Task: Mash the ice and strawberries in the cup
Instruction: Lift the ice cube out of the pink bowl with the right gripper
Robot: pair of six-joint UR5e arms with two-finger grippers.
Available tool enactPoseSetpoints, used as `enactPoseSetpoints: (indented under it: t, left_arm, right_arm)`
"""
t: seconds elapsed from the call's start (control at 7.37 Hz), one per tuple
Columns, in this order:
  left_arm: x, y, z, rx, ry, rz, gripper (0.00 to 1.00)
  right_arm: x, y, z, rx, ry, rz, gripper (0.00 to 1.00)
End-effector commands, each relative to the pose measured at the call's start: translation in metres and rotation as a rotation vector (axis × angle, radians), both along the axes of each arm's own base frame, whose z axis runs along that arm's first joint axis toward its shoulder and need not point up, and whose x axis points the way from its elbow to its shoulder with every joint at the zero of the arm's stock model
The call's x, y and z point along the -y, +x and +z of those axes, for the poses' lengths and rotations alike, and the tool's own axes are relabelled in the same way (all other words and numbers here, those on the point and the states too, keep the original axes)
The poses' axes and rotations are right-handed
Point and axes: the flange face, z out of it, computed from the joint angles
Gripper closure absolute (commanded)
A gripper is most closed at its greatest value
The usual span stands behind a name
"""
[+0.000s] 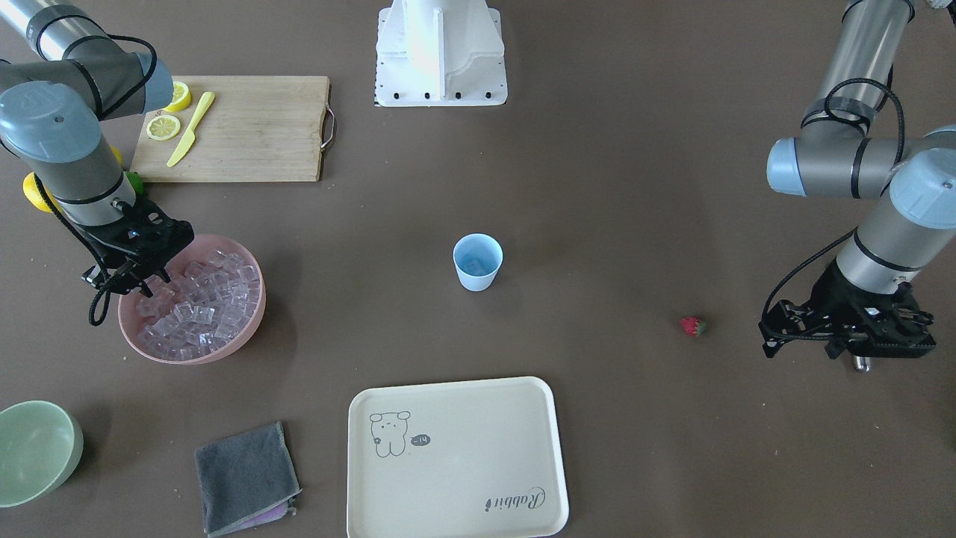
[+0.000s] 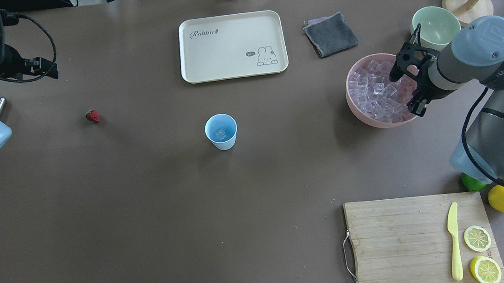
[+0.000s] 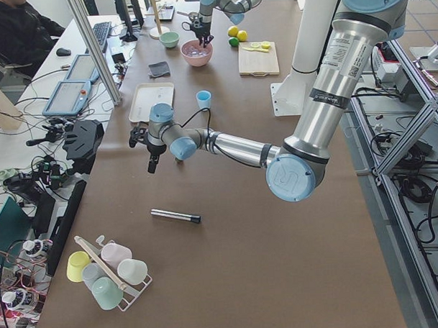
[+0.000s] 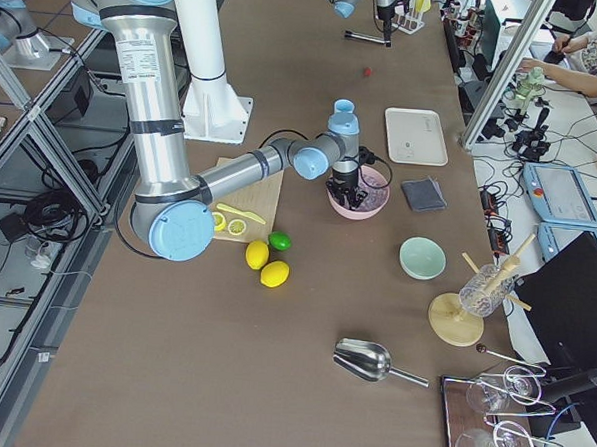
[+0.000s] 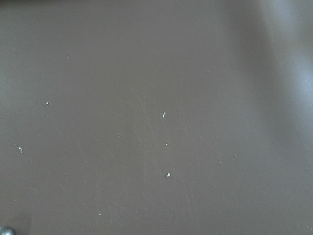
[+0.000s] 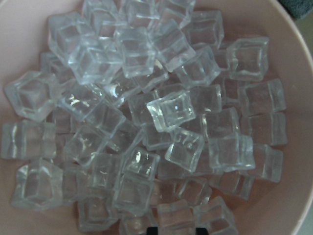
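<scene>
The light blue cup (image 1: 476,261) stands upright at mid-table and holds one ice cube (image 2: 220,134). The pink bowl (image 2: 354,104) is full of ice cubes (image 6: 173,110). My right gripper (image 2: 403,92) hangs just above that ice with its jaws apart and nothing between them; it also shows in the front view (image 1: 138,288). The strawberry (image 1: 692,326) lies alone on the table, between the cup and my left gripper (image 1: 851,347). The left gripper hovers over bare table; it is open.
A cream tray (image 2: 232,46), a grey cloth (image 2: 330,34) and a pale green bowl (image 2: 435,26) are on the far side. A cutting board (image 2: 400,238) holds lemon halves and a yellow knife. A black and silver stick (image 3: 176,216) lies at the left end.
</scene>
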Motion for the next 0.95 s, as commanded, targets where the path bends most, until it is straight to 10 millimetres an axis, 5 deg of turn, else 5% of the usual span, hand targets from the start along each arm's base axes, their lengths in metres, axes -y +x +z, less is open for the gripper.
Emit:
enactPoseSetpoints:
  t: [0.0, 0.27, 0.41, 0.81]
  left_arm:
    - [0.0, 0.001, -0.001, -0.001, 0.001, 0.001, 0.02]
    - [0.0, 0.002, -0.001, 0.0, 0.001, 0.004, 0.02]
    - [0.003, 0.005, -0.002, 0.001, -0.001, 0.005, 0.02]
    - [0.004, 0.011, -0.006, -0.004, 0.004, 0.009, 0.02]
  right_arm:
    - [0.0, 0.0, -0.005, 0.007, 0.005, 0.004, 0.75]
    - [0.0, 0.016, -0.026, 0.032, 0.002, 0.015, 1.0]
    - [0.002, 0.023, -0.045, 0.035, -0.037, 0.017, 1.0]
    - [0.027, -0.035, -0.198, 0.174, -0.243, 0.206, 1.0]
